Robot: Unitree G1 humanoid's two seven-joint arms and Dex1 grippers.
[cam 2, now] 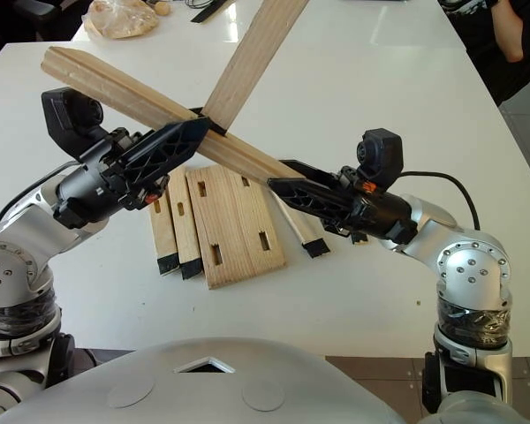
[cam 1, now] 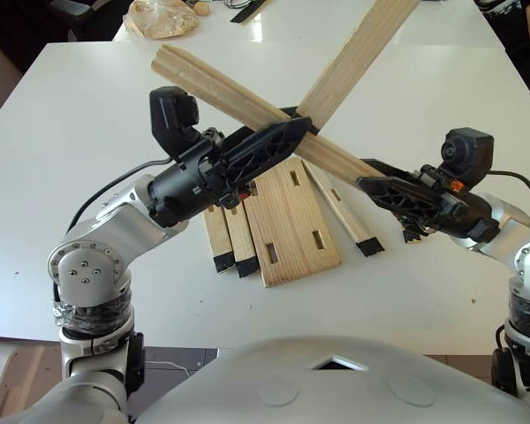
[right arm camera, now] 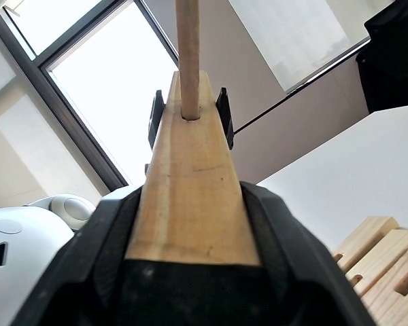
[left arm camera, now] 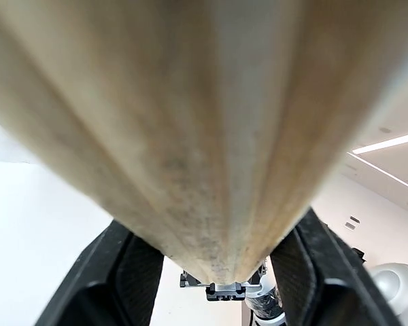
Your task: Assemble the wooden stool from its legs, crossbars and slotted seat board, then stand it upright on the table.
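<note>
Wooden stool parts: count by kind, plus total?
Slotted seat board: 1
Black-tipped legs lying flat: 4
Long bar in both end effectors: 1
Flat bar joined to long bar: 1
Total: 7

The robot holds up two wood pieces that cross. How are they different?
The smooth plank points steeply up and away; the grooved bar in both pincers slants low over the table toward the far left. The plank's face is plain; the bar has grooves running along it. Both are light wood, held off the table, crossing above the seat board.
</note>
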